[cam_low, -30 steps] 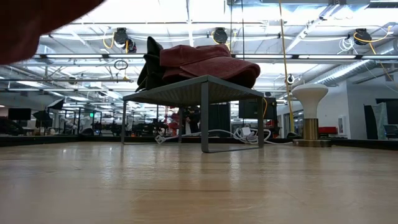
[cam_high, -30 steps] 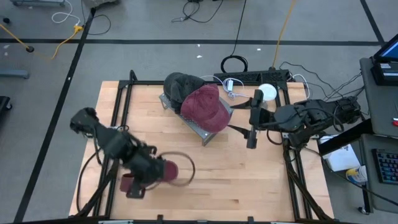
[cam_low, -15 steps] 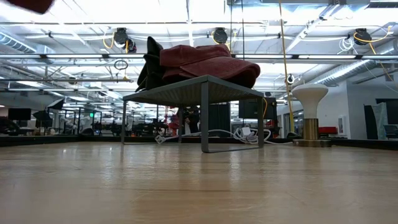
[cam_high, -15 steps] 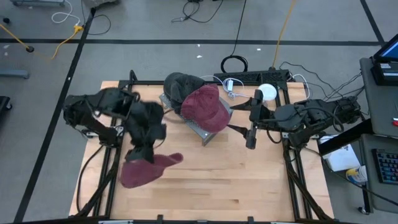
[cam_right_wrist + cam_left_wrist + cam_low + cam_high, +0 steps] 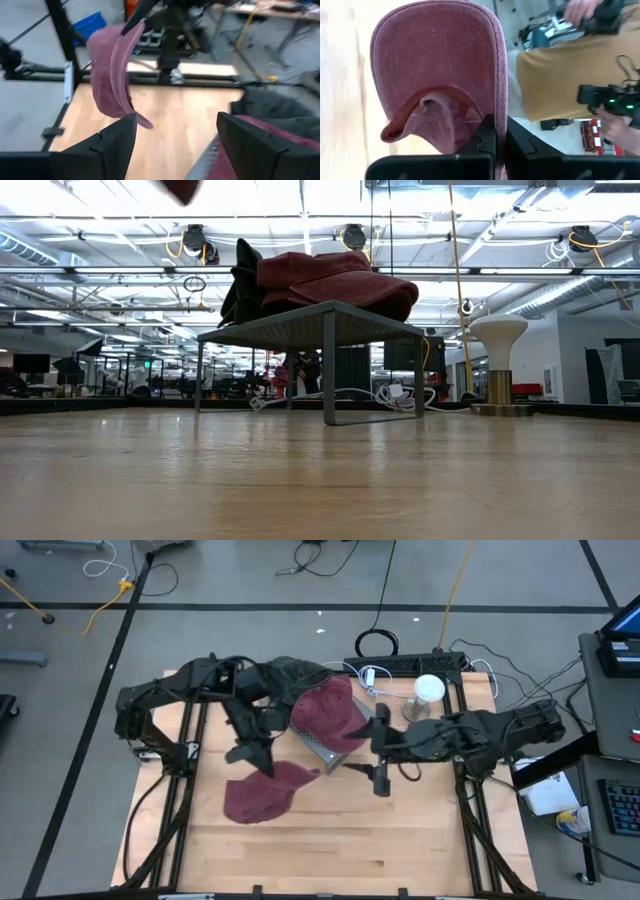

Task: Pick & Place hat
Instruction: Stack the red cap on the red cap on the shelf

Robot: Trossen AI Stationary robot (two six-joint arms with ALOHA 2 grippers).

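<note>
A maroon cap (image 5: 262, 795) hangs in the air below my left gripper (image 5: 255, 753), which is shut on it over the table's left half, beside the rack. In the left wrist view the cap's brim underside (image 5: 435, 55) takes up much of the picture's left half. Only a scrap of the cap (image 5: 182, 188) shows at the low view's top. A grey metal rack (image 5: 322, 748) carries another maroon cap (image 5: 330, 710) and a dark cap (image 5: 288, 675). My right gripper (image 5: 380, 778) is open to the right of the rack, holding nothing, and faces the hanging cap (image 5: 111, 70). My left gripper pinches the cap between its two fingers (image 5: 489, 142) at the brim's side edge (image 5: 501, 107), close to where the brim meets the crown. It comes from above. The cap is lifted clear of the table and hangs below the fingers, with the brim pointing down.
A white stand (image 5: 428, 690) is at the far right corner of the table, with cables (image 5: 375, 675) behind the rack. The rack's legs (image 5: 328, 365) stand on the wooden top. Bare wood (image 5: 380, 840) lies along the near side. A person in a mustard shirt (image 5: 555, 75) shows beyond the table.
My left gripper has carried the cap up from the table's near left part toward the far edge and the rack. The cap now hangs beside the rack. My right gripper has moved toward the table's left and slightly nearer, closer to the rack.
</note>
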